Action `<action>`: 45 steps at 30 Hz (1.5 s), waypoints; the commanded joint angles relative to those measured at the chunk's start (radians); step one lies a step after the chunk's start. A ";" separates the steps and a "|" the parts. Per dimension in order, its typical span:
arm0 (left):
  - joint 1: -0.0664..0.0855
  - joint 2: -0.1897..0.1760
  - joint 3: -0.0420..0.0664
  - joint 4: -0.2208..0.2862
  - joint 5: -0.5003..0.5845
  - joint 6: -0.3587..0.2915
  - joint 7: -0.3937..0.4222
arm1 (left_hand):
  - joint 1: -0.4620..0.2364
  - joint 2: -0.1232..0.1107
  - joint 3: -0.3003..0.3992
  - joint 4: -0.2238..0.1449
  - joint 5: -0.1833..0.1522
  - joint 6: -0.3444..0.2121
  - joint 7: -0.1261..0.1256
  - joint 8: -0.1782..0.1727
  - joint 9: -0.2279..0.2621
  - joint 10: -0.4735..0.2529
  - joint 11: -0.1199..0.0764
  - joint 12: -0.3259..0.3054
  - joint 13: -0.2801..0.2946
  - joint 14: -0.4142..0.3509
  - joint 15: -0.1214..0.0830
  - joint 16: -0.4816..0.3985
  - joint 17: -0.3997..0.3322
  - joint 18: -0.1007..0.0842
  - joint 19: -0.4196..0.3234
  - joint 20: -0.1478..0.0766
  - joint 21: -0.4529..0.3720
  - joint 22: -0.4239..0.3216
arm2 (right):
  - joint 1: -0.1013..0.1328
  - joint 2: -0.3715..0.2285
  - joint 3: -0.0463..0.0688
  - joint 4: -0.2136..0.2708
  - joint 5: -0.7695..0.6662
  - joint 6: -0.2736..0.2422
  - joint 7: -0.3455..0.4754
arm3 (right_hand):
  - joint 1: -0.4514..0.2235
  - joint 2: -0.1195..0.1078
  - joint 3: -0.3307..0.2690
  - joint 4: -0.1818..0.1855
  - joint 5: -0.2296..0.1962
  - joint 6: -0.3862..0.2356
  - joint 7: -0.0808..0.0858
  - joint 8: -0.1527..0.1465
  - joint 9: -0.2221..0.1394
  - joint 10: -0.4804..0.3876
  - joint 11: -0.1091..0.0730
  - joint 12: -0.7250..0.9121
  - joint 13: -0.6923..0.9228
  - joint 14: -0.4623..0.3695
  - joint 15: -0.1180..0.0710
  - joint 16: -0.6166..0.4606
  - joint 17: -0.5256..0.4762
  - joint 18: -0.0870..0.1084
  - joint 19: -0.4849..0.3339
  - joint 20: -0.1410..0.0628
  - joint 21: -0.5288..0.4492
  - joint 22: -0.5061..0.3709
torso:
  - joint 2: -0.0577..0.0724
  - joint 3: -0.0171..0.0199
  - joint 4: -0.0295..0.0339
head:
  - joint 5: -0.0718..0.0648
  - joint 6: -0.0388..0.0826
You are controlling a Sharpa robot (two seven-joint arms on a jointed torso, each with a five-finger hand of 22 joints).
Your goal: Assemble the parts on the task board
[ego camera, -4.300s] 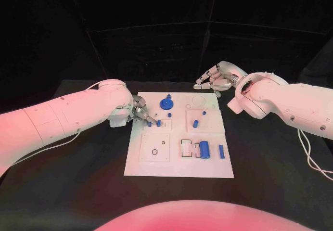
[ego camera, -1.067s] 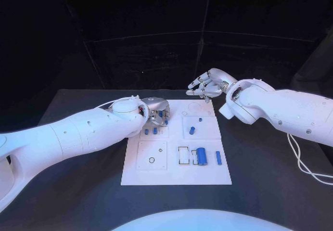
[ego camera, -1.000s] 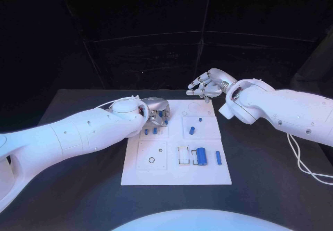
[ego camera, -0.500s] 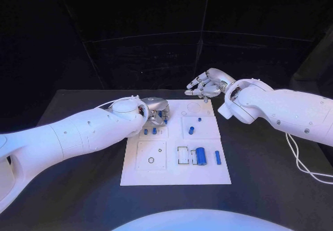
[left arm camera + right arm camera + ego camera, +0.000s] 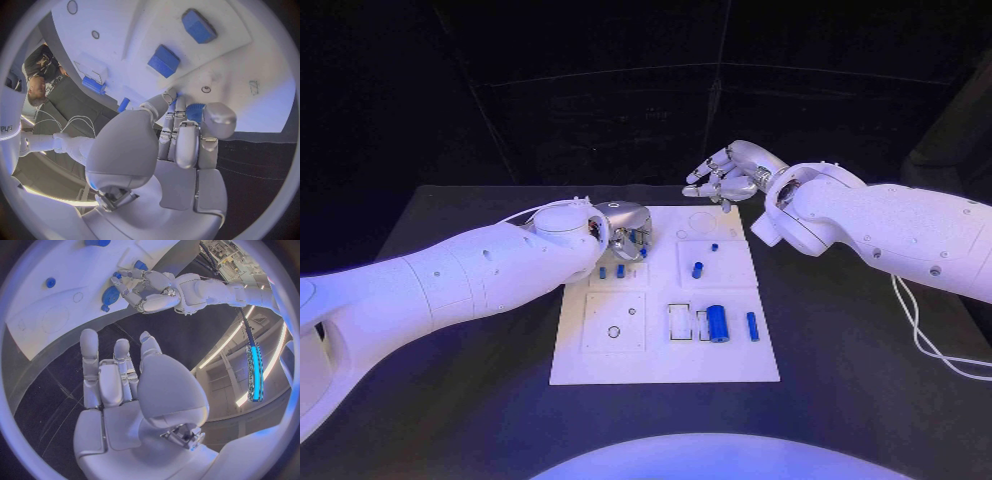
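The black table (image 5: 459, 400) is carrying the white task board (image 5: 668, 360) at its centre. The left arm (image 5: 430, 285) is reaching in from nine o'clock and the right arm (image 5: 891, 230) from three o'clock.

The left hand (image 5: 623, 229) is hovering over the board's eleven o'clock corner, its fingers (image 5: 185, 145) curling down around a blue gear-like part (image 5: 110, 295); whether they are actually gripping it I cannot tell. The right hand (image 5: 728, 172) is hanging beyond the board's twelve o'clock edge, over the table, its fingers (image 5: 89, 352) spreading apart and holding nothing.

On the board, a blue cylinder (image 5: 717, 324) is lying toward four o'clock with a thin blue bar (image 5: 751, 326) just beside it. Two short blue pegs (image 5: 610, 271) are standing just below the left hand, and a small blue piece (image 5: 697, 270) is lying near the board's centre.
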 commanded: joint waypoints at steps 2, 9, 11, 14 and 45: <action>-0.001 -0.006 0.000 0.009 0.001 -0.031 0.022 | -0.011 0.000 0.009 -0.001 0.002 0.010 0.003 -0.009 0.001 0.009 0.000 -0.010 0.001 0.022 -0.007 0.003 -0.002 -0.010 0.007 -0.003 0.008 0.005 | 0.002 0.001 0.001 0.000 0.000 -0.008 0.009 | 0.011 0.002 -0.005 -0.002 0.004 -0.009 -0.001 0.002 -0.001 -0.003 0.002 -0.004 -0.001 0.022 -0.005 -0.004 0.000 0.006 -0.004 -0.003 -0.006 -0.001 | -0.001 -0.0006 0.0022 | -0.001 0.002; 0.002 -0.037 0.006 0.040 0.047 -0.056 0.021 | -0.026 -0.011 0.016 0.000 0.002 0.010 0.005 -0.019 0.000 0.011 0.003 -0.026 0.000 0.019 -0.005 -0.003 -0.014 -0.010 0.003 -0.003 0.005 0.004 | 0.002 0.000 0.001 -0.002 0.000 -0.009 0.008 | 0.011 0.002 -0.005 -0.002 0.004 -0.009 -0.001 0.002 -0.001 -0.003 0.002 -0.004 -0.001 0.022 -0.005 -0.004 0.000 0.006 -0.004 -0.003 -0.006 -0.001 | -0.001 0.0007 0.0014 | -0.001 0.005; 0.004 -0.045 0.010 0.049 0.058 -0.061 0.021 | -0.026 -0.011 0.016 0.001 0.002 0.010 0.005 -0.019 0.000 0.012 0.003 -0.026 0.000 0.019 -0.005 -0.003 -0.014 -0.010 0.003 -0.003 0.005 0.004 | 0.002 0.000 0.001 -0.002 0.000 -0.009 0.008 | 0.011 0.002 -0.005 -0.002 0.004 -0.009 -0.001 0.002 -0.001 -0.003 0.002 -0.004 -0.001 0.022 -0.005 -0.004 0.000 0.006 -0.004 -0.003 -0.006 -0.001 | -0.001 0.0000 0.0010 | 0.000 0.007; 0.005 -0.060 0.019 0.066 0.073 -0.070 0.025 | -0.030 -0.014 0.017 0.001 0.002 0.010 0.006 -0.022 0.000 0.013 0.004 -0.030 0.000 0.019 -0.004 -0.003 -0.015 -0.010 0.002 -0.002 0.005 0.004 | 0.002 -0.001 0.001 -0.003 0.000 -0.009 0.008 | 0.011 0.002 -0.005 -0.002 0.004 -0.009 -0.001 0.002 -0.001 -0.003 0.002 -0.004 -0.001 0.022 -0.005 -0.004 0.000 0.006 -0.004 -0.003 -0.006 -0.001 | -0.001 -0.0009 0.0022 | 0.000 0.009; 0.004 -0.164 0.037 0.101 0.130 -0.049 0.036 | -0.047 -0.031 0.016 0.004 0.002 0.014 0.006 -0.032 -0.001 0.021 0.004 -0.045 0.001 0.018 -0.004 -0.006 -0.022 -0.011 0.000 -0.001 0.014 0.015 | 0.002 -0.004 0.001 -0.007 0.000 -0.006 0.008 | 0.011 0.002 -0.005 -0.002 0.004 -0.009 -0.001 0.002 -0.001 -0.003 0.002 -0.004 -0.001 0.022 -0.005 -0.004 0.000 0.006 -0.004 -0.003 -0.006 -0.001 | 0.000 0.0004 0.0001 | 0.008 0.012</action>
